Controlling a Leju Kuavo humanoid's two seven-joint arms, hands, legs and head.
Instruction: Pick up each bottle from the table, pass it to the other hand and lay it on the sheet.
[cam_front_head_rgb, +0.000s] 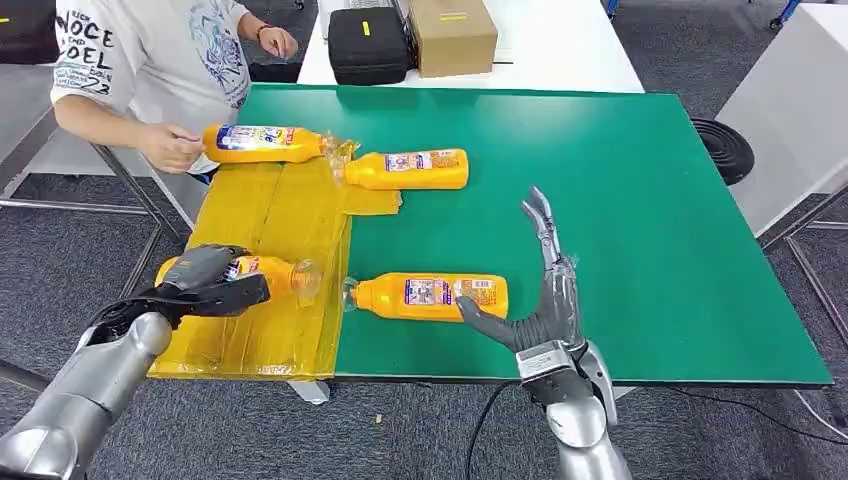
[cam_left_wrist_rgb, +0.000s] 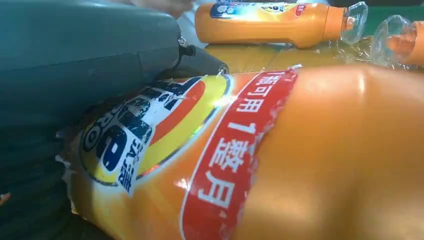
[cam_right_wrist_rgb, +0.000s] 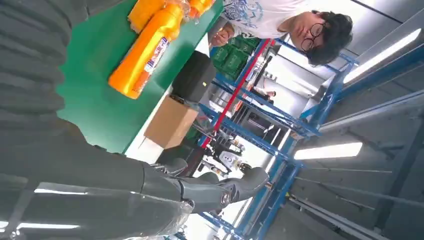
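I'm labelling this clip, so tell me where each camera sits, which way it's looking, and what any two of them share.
Head view: high on the body, looking down at the green table; both arms show, left hand holding a bottle over the yellow sheet, right hand open.
Left wrist view: behind the left hand, close against that bottle.
Right wrist view: behind the right hand, facing across the table at a person.
Shared: head and left wrist views show the held bottle.
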